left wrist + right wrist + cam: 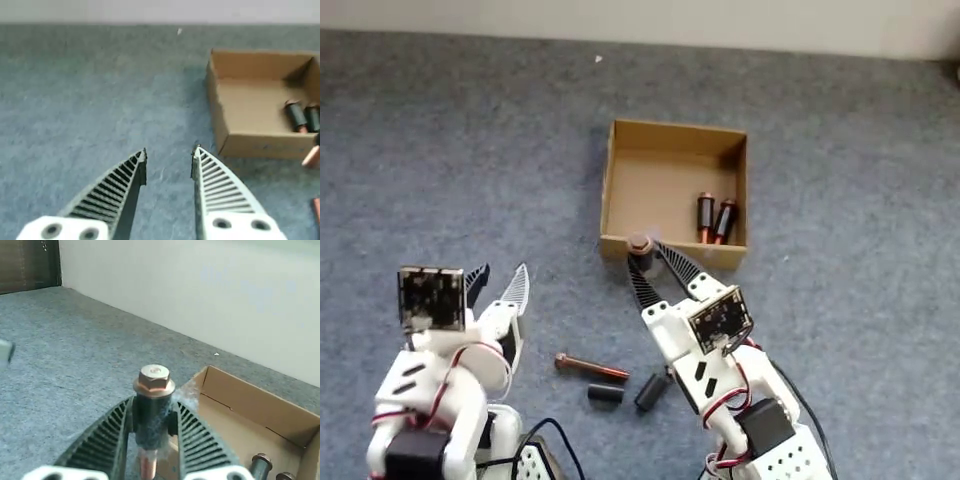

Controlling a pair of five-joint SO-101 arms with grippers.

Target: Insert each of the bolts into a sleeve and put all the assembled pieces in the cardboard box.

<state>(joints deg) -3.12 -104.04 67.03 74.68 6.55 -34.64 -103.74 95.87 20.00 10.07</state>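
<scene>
Right gripper [645, 256] clamps a sleeved bolt [151, 415] upright at the box's [608, 190] near wall; left gripper [169, 159], farther off, stands open.

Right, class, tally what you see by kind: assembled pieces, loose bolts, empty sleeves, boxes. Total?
Assembled pieces: 3 (two in the cardboard box, one in the right gripper)
Loose bolts: 1
Empty sleeves: 2
Cardboard box: 1
Total: 7

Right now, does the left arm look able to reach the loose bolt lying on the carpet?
Probably yes: the left gripper is open and empty, the loose bolt lies uncovered between the arms, and the right gripper is up at the cardboard box.
</scene>
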